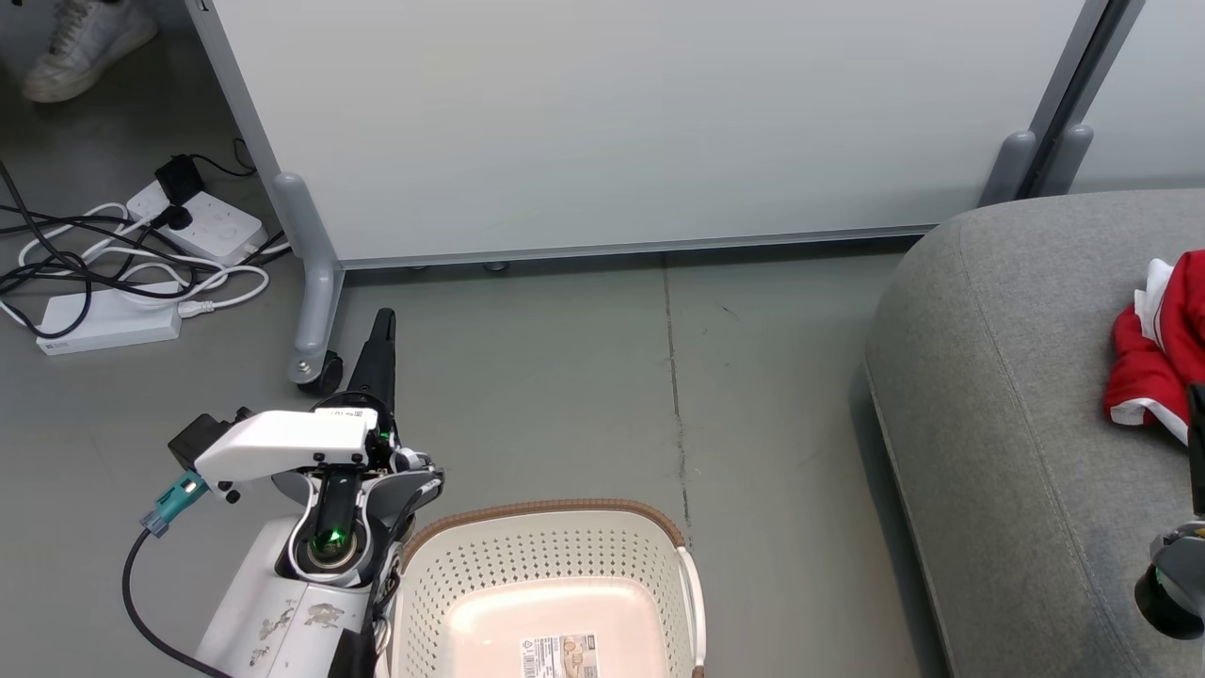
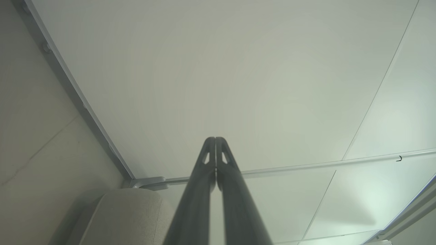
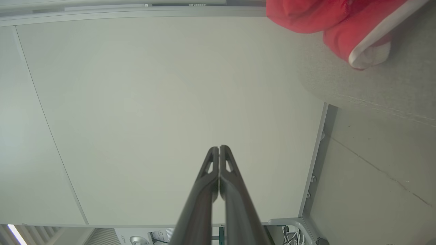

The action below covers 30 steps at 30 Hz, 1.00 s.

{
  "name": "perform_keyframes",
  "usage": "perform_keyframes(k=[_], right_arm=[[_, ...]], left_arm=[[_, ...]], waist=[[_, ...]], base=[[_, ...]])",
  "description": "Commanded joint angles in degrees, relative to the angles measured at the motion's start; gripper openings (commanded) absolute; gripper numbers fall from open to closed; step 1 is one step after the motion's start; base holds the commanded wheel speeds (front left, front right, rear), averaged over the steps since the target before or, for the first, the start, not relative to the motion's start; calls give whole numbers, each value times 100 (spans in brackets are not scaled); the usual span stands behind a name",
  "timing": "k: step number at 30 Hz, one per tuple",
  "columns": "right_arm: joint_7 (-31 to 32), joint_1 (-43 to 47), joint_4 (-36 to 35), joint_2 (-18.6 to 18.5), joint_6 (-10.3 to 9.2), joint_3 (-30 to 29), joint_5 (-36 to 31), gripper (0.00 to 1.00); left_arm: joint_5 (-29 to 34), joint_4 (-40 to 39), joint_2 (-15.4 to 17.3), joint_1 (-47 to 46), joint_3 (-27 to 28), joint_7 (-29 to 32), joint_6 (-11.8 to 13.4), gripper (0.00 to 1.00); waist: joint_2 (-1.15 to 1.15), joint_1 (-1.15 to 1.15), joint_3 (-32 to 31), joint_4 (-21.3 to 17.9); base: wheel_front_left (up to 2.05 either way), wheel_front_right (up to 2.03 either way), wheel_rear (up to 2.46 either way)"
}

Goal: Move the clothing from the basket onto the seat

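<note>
You have the left end effector [image 2: 215, 140] with its two dark fingers pressed together, tips aimed at the pale partition panel [image 1: 612, 122]. The right end effector [image 3: 219, 148] is likewise pressed together, pinching nothing. Cream perforated plastic basket [image 1: 555, 509], brown rim: on the floor just right of the left end effector. Soft red white-trimmed clothing [image 1: 1153, 363]: on the large grey upholstered seat [image 1: 1017, 424], just ahead of the right end effector.

The clothing [image 1: 1156, 363] is cut by the right edge, the basket [image 1: 555, 508] below.
</note>
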Motion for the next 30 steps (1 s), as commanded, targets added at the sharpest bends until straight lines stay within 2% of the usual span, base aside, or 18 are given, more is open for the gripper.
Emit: perform_keyframes(k=[1,30], right_arm=[[-4,-36,18,-46,12,-10,11,0],[-8,-35,18,-47,12,-9,14,0]], left_arm=[[-11,9,17,-49,1,13,-24,0],[-11,8,17,-49,1,13,-24,0]], waist=[[0,0,0,0],[0,0,0,0]], base=[[0,0,0],[0,0,0]])
